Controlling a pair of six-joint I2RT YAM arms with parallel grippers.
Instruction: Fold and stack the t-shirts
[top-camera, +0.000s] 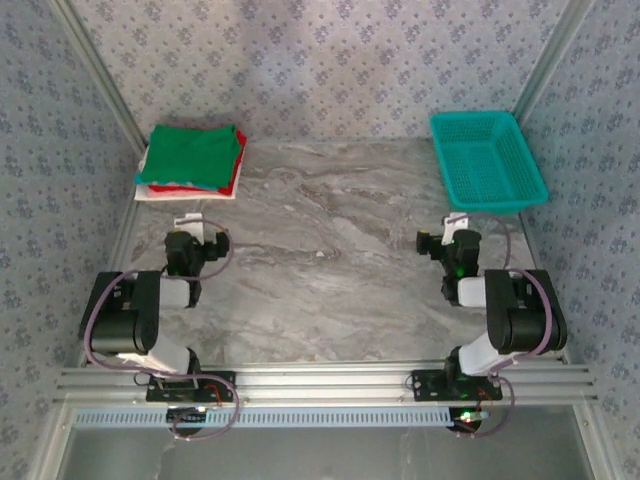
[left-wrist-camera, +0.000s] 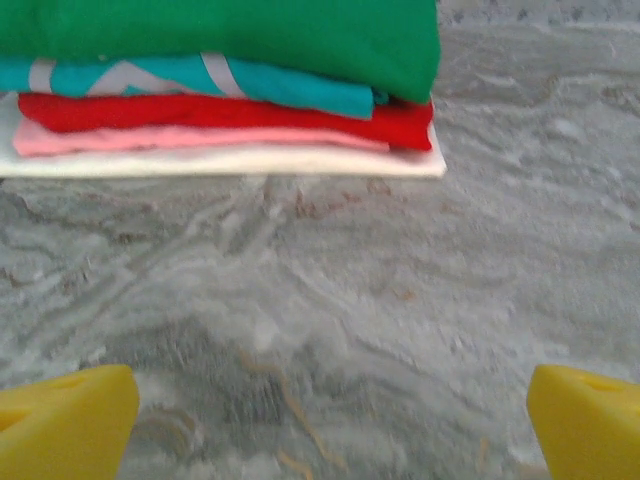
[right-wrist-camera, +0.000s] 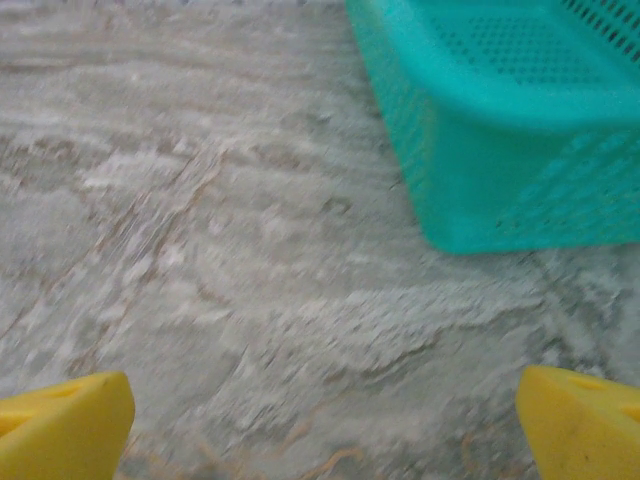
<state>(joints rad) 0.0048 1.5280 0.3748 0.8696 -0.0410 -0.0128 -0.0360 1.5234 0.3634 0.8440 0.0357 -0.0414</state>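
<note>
- Shirts (left-wrist-camera: 220, 90) are lying stacked ahead of my left pincer (left-wrist-camera: 330, 425), looking soft and light.
- It and my right pincer (right-wrist-camera: 320, 425) are gaping wide, empty.
- I'm favouring the near folded edge for any pinch.

**Top view:** high above the near edge, looking down and forward over the whole desk (top-camera: 330, 260).
**Left wrist view:** low and close, facing the shirt stack (left-wrist-camera: 220, 90) at far left.
**Right wrist view:** low and close, facing the basket (right-wrist-camera: 520, 150) at far right.
Each wrist view shares its corner with the top view.
</note>
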